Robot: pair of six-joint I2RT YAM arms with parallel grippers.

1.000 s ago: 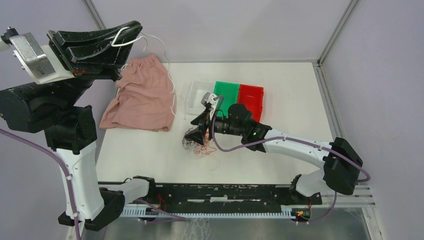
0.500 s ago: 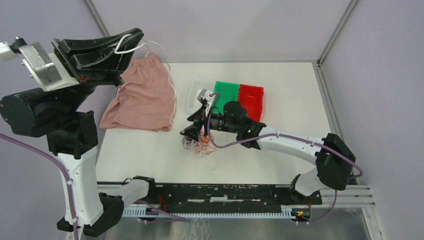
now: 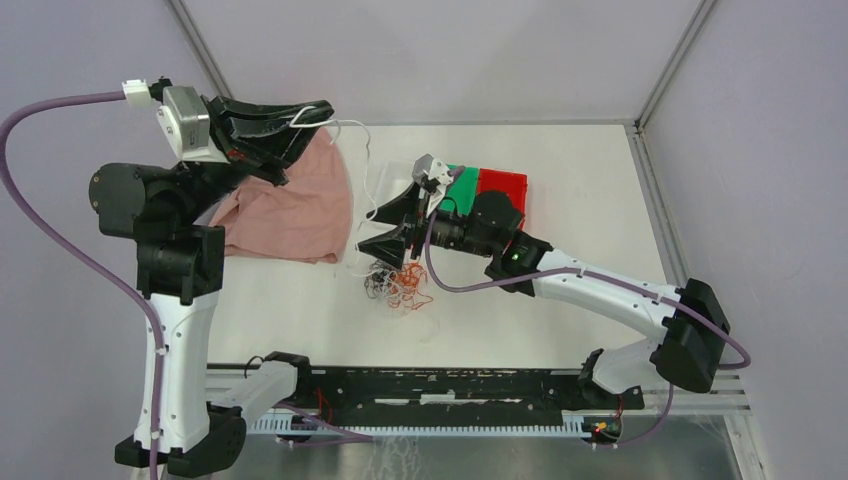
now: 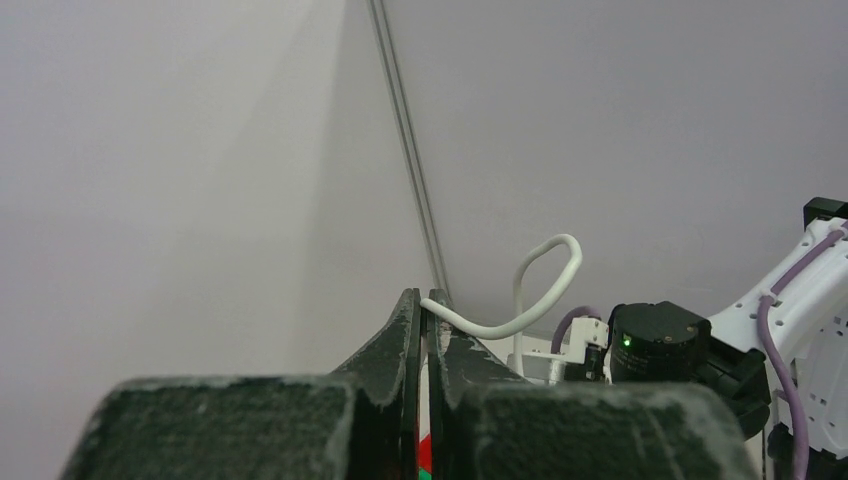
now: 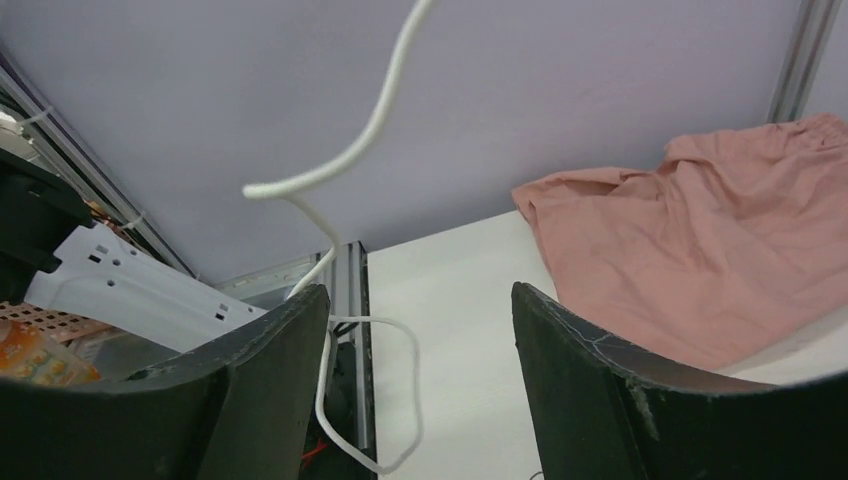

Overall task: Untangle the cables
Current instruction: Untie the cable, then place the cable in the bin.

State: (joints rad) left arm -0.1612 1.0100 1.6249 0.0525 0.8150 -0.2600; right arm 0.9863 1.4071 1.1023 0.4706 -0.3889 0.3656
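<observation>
Left gripper (image 3: 320, 108) raised high over pink cloth (image 3: 290, 205), jaws pinched tight on white cable (image 4: 555, 239), loop poking past the fingertips. Same strand trailing down to tangled clump of orange-red, black and white cables (image 3: 398, 285) on white table (image 3: 580, 190), near cloth's front corner. Right gripper (image 3: 386, 228) hovering high above clump, jaws spread wide, nothing gripped, white strand hanging loose between them. Behind it, green bin (image 3: 462, 183) and red bin (image 3: 503, 190).

A crumpled pink cloth (image 3: 300, 205) lay on the far left part of the white table (image 3: 590, 210), while a green bin (image 3: 463, 180) and a red bin (image 3: 503, 186) sat touching side by side near its middle.
</observation>
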